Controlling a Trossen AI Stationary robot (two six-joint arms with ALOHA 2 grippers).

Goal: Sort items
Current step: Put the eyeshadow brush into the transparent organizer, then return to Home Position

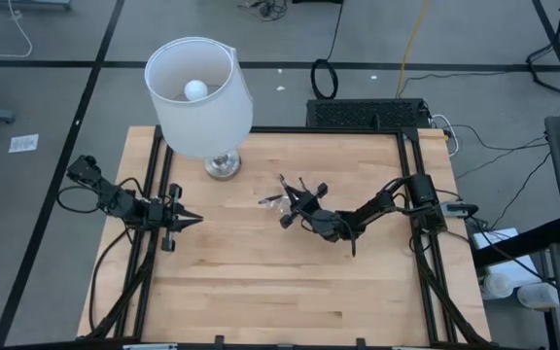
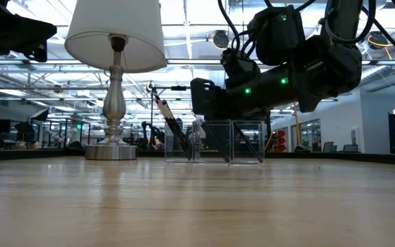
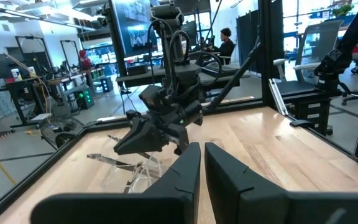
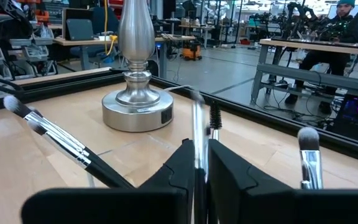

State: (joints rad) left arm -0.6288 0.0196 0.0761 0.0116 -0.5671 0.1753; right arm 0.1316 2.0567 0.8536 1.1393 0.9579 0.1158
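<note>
Brushes, thin dark-handled sticks with silvery ferrules (image 4: 61,140), stand leaning in a small clear plastic tray (image 2: 214,142) near the middle of the pale wooden table (image 1: 280,282), just beside the silver-based lamp with a white shade (image 1: 202,97). The right gripper (image 4: 199,163) hovers over the tray, its dark fingers (image 4: 229,168) pinched nearly together on one slim silvery stick (image 4: 197,124). The left gripper (image 1: 191,220) waits near the table's left edge, fingers close together with only a narrow gap, holding nothing.
</note>
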